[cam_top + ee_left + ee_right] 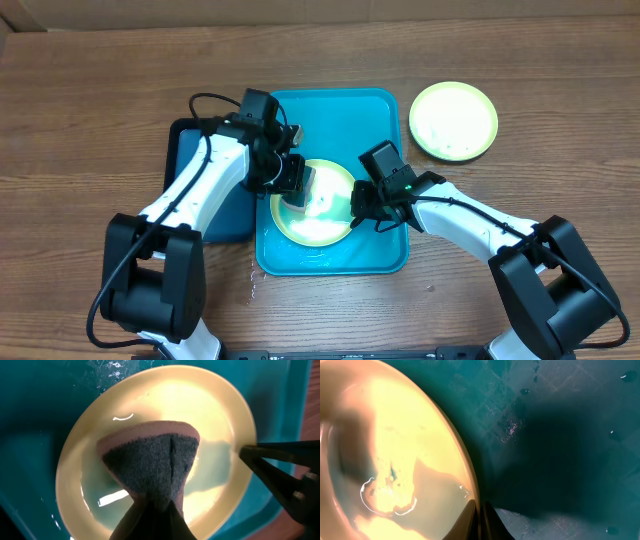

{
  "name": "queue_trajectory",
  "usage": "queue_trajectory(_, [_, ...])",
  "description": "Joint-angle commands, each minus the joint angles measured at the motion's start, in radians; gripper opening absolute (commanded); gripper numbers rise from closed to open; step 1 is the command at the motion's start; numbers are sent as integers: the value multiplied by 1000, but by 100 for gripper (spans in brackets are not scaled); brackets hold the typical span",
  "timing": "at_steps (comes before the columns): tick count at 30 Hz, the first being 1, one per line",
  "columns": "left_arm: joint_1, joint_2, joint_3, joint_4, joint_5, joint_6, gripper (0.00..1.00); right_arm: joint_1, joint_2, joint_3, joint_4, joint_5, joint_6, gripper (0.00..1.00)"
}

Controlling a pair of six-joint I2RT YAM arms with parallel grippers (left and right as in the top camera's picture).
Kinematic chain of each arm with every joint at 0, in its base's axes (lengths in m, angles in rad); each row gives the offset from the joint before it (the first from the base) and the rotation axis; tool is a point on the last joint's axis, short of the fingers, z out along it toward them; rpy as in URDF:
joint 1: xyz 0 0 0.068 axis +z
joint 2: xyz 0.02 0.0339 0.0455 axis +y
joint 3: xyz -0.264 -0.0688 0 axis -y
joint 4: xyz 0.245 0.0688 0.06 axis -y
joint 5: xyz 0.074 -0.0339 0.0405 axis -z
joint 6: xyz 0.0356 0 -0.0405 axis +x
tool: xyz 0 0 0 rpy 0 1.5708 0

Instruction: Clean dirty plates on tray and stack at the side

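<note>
Wiping a folded pink, grey-faced sponge [150, 460], clenched in the left fingers [131, 522], across the left part of the round yellow-green plastic plate [322, 226] in the bright turquoise plastic tray [340, 110], while pinching its right rim between the right fingers [467, 522].

We log the large tray [335, 110] at the middle of the counter [90, 100]. A small tray [188, 140] sits just beside it on the left, partly under the left arm. One plate [318, 222] lies in the large tray's near half. A second plate [453, 121] lies on the counter to the right of the tray's far corner, apart from it. A sponge [150, 460] is on the plate's left part, pinched in the left hand [150, 517]. The right hand [479, 510] is closed at the plate's right rim.
</note>
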Motion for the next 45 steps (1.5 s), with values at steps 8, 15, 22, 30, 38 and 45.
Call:
queue_trajectory(8, [-15, 134, -100, 81, -167, -103, 4, 8, 8, -3, 14, -27, 0, 5])
queue_trajectory(15, [-17, 210, -100, 93, 55, -77, 4, 8, 8, -3, 15, -27, 0, 5])
queue_trajectory(22, [0, 207, -65, 121, 321, -12, 4, 8, 8, -3, 13, -27, 0, 5])
queue_trajectory(30, [39, 130, 100, -12, 361, 61, 4, 8, 8, -3, 13, -27, 0, 5])
queue_trajectory(38, [11, 24, 113, -135, 53, 37, 4, 8, 8, -3, 14, -27, 0, 5])
queue_trajectory(45, [-13, 30, 63, -132, -158, -62, 4, 8, 8, -3, 14, -27, 0, 5])
